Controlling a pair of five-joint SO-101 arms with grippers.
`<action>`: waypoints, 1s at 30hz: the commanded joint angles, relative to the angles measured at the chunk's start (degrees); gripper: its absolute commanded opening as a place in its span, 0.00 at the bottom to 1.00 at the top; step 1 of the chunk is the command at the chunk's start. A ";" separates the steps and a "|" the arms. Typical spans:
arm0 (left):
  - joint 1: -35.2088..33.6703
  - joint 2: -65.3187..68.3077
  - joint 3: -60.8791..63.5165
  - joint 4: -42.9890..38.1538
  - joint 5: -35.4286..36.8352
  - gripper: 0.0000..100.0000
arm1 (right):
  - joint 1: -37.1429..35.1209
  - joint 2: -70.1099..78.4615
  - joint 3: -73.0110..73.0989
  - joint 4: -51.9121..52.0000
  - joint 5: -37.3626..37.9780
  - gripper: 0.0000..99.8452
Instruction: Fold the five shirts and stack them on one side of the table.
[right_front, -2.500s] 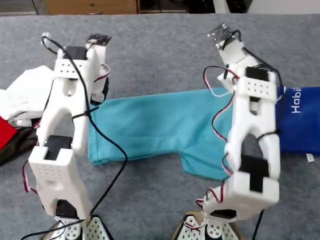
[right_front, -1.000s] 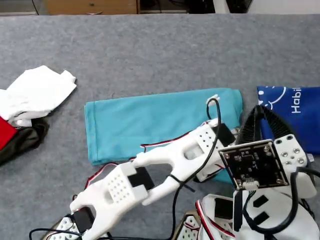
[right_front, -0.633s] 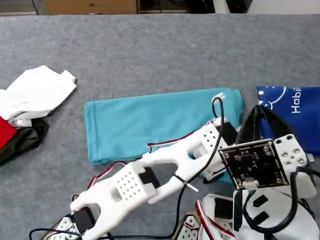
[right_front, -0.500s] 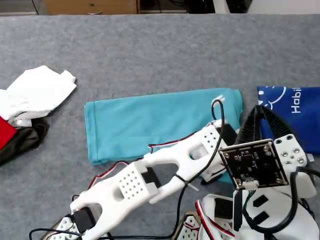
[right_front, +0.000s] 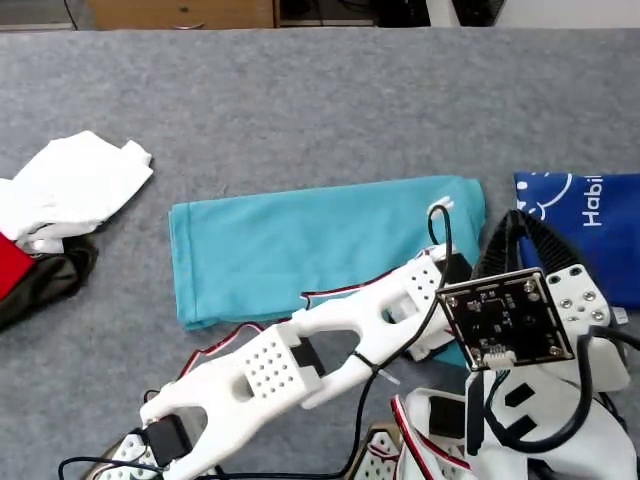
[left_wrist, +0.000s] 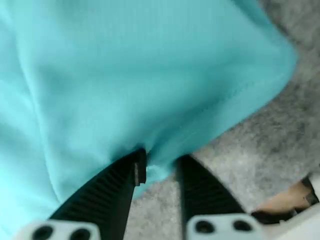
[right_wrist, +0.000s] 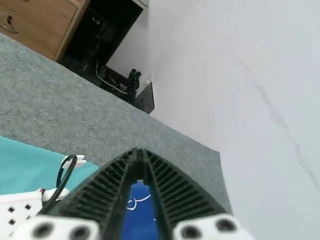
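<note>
A teal shirt (right_front: 300, 250) lies folded into a long strip in the middle of the table. My left arm stretches across from the near left, with my left gripper (right_front: 447, 272) at the strip's near right part. In the left wrist view the left gripper (left_wrist: 161, 165) stands slightly open astride the teal shirt's (left_wrist: 125, 75) hem, with a bit of cloth between its tips. My right gripper (right_front: 515, 218) is shut and holds nothing, raised above the right side of the table. Its tips (right_wrist: 138, 151) meet and point out over the blue shirt (right_wrist: 135, 205).
A folded blue shirt (right_front: 585, 235) lies at the right edge. A crumpled white shirt (right_front: 75, 185) sits at the left, with a red one (right_front: 10, 265) and a black one (right_front: 45, 280) beside it. The far part of the grey table (right_front: 320, 100) is bare.
Both arms left the shirt's far edge. The right arm folded back to the near right. Over the last second the left arm has crept rightward along the shirt's near right part.
</note>
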 joint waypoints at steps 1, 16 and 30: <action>0.26 -0.48 -3.96 -1.93 0.35 0.02 | 1.10 -0.22 0.04 0.00 -0.44 0.00; -4.22 -0.04 -19.60 3.69 0.00 0.02 | 1.10 -0.31 -0.48 -0.35 -0.44 0.00; -5.98 -0.66 -19.34 6.24 -2.02 0.02 | 1.10 -0.13 -2.68 -2.55 -0.53 0.00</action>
